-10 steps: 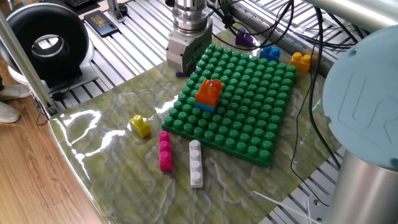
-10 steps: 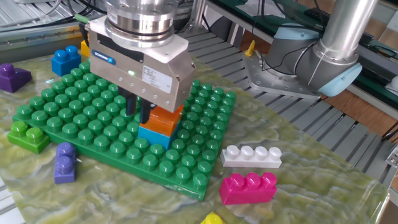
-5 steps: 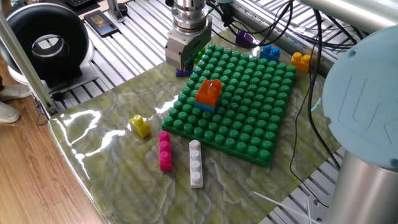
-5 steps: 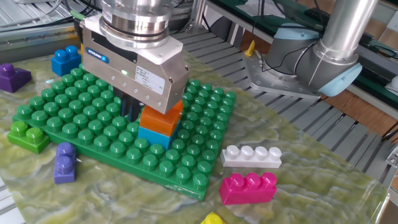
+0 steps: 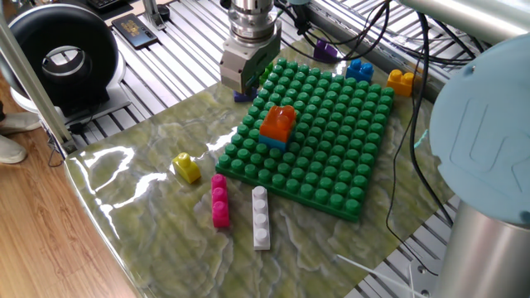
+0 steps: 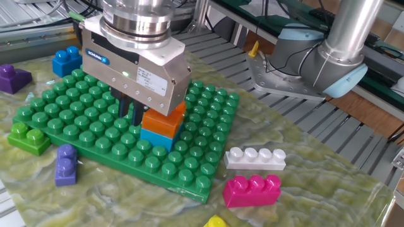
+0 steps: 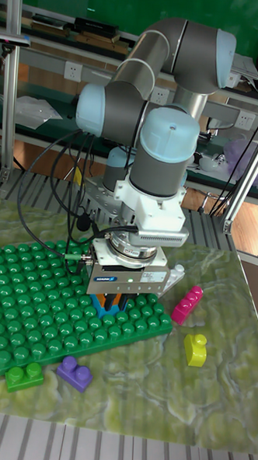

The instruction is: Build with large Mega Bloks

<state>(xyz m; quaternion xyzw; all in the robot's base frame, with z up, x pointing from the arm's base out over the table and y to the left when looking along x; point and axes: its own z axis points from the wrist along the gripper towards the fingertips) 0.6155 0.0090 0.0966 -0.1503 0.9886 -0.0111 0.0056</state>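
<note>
An orange Mega Blok (image 5: 278, 121) sits pressed on a light blue one (image 6: 156, 137) near the middle of the green baseplate (image 5: 331, 165). My gripper (image 6: 131, 116) hangs a little above the plate, up and to the left of that stack. Its two dark fingers (image 6: 123, 107) stand slightly apart with nothing between them. In one fixed view the gripper (image 5: 241, 83) is over the plate's back-left edge, above a small purple brick (image 5: 243, 97). Loose on the mat lie a yellow (image 5: 188, 168), a pink (image 5: 219, 201) and a white brick (image 5: 261, 217).
A green brick (image 6: 28, 137) and the purple brick (image 6: 65, 165) lie at the plate's corner. A blue (image 6: 66, 60) and another purple brick (image 6: 12, 77) sit behind it. A yellow-orange brick (image 5: 401, 80) and cables lie at the far side. The mat's edge drops to the floor.
The gripper has risen a little and shifted away from the orange-on-blue stack toward the plate's edge. The bricks have not moved.
</note>
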